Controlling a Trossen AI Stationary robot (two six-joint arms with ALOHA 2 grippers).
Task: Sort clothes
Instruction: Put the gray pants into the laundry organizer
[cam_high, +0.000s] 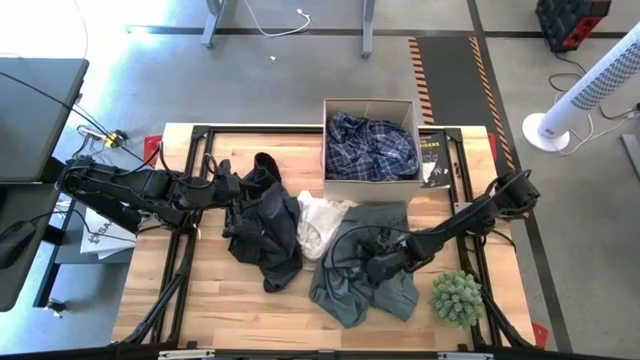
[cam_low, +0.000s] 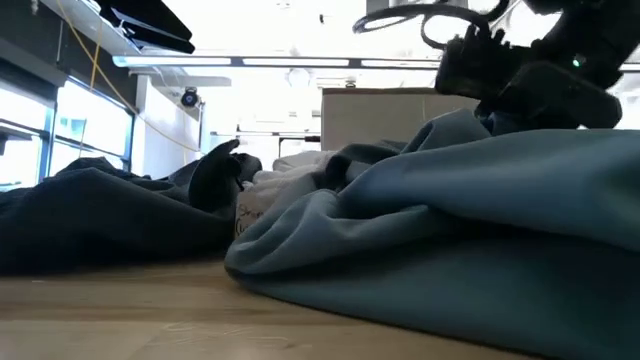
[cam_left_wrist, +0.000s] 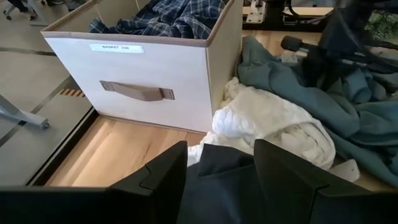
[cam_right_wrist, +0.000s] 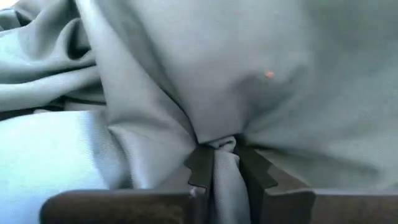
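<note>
Looking straight down, the high view is showing a wooden table (cam_high: 215, 300) with a white fabric box (cam_high: 369, 182) at upper centre holding the blue-and-white plaid shirt (cam_high: 371, 146). Left of centre, the left gripper (cam_high: 228, 189) is sitting over the black garment (cam_high: 262, 228), and the white garment (cam_high: 320, 222) is lying between that and the grey-green garment (cam_high: 362, 262), where the right gripper (cam_high: 377, 266) is pressing down at lower centre; a spiky green plant (cam_high: 457, 297) is standing at lower right. The low view is filling with grey-green folds across its right half, black cloth at left. The left wrist view is showing that gripper's fingers (cam_left_wrist: 287, 175) partly open above black cloth, gripping nothing. The right wrist view is showing its fingers (cam_right_wrist: 202, 167) pinching a narrow fold of grey-green fabric.
</note>
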